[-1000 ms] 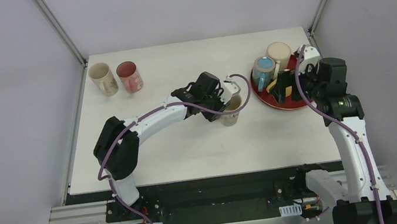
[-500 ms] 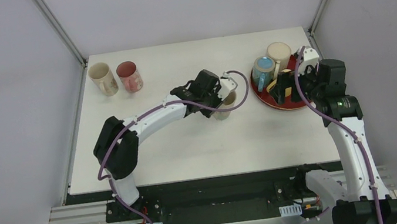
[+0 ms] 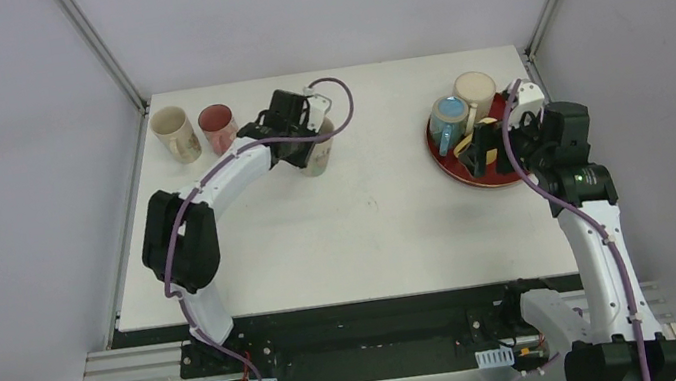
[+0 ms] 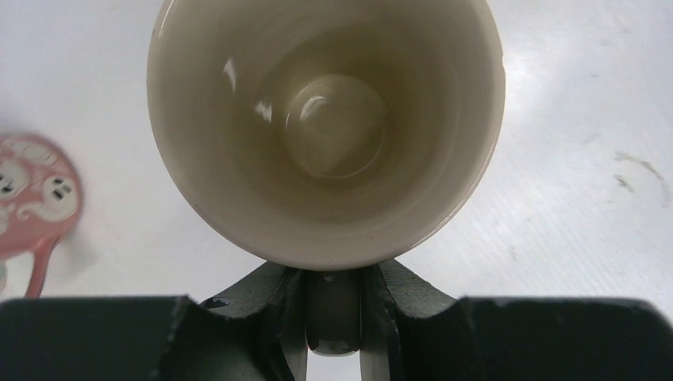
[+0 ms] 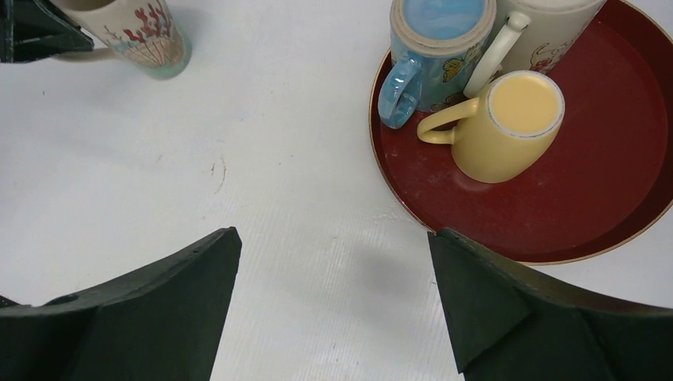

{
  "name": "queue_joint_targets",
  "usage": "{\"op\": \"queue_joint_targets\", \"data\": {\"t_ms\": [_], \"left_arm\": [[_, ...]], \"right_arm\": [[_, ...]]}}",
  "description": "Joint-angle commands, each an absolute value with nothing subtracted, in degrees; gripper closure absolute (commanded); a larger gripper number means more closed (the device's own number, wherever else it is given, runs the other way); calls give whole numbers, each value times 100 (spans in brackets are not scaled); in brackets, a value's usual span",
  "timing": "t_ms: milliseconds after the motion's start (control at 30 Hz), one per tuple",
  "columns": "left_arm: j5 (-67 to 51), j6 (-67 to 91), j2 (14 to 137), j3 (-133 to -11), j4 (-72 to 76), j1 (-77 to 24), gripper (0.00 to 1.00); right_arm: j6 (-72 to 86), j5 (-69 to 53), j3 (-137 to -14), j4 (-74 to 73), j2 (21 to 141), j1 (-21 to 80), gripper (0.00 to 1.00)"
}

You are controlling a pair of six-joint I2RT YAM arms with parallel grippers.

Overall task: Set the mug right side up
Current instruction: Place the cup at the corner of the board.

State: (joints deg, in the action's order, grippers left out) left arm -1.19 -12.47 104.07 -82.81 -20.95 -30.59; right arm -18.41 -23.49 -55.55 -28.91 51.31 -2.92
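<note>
The cream ceramic mug is at the far side, left of the pink patterned mug. The round red tray, far right, holds a blue ceramic mug, a yellow ceramic mug and a white ceramic mug.

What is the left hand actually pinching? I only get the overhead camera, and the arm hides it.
Observer: The left hand is shut on the mug's handle, one finger on each side.
Operator: Is anything inside it?
Observer: No. The left wrist camera looks straight into the opening, and it is empty.
Operator: Is it plain?
Observer: No. The right wrist camera shows red coral prints on its side and a pale green band at the bottom.
</note>
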Motion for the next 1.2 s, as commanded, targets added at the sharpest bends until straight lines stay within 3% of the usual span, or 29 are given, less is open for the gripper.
{"op": "queue_joint_targets", "data": {"t_ms": [0,633,1167], "left_arm": [[177,-986,10132,-8658,-1557,-2713,100],[222,-182,10535,-8759,-1206,-1547,100],[270,283,11200,-9165,-1036,-1342,100]], "right_arm": [[-1751,-2521,-5565,-2655,4992,-356,1],[-1707,-2694,-5424,-2556,4916,-475,1],[-1671,-2742,-5344,-2487,4961,-501,2]]}}
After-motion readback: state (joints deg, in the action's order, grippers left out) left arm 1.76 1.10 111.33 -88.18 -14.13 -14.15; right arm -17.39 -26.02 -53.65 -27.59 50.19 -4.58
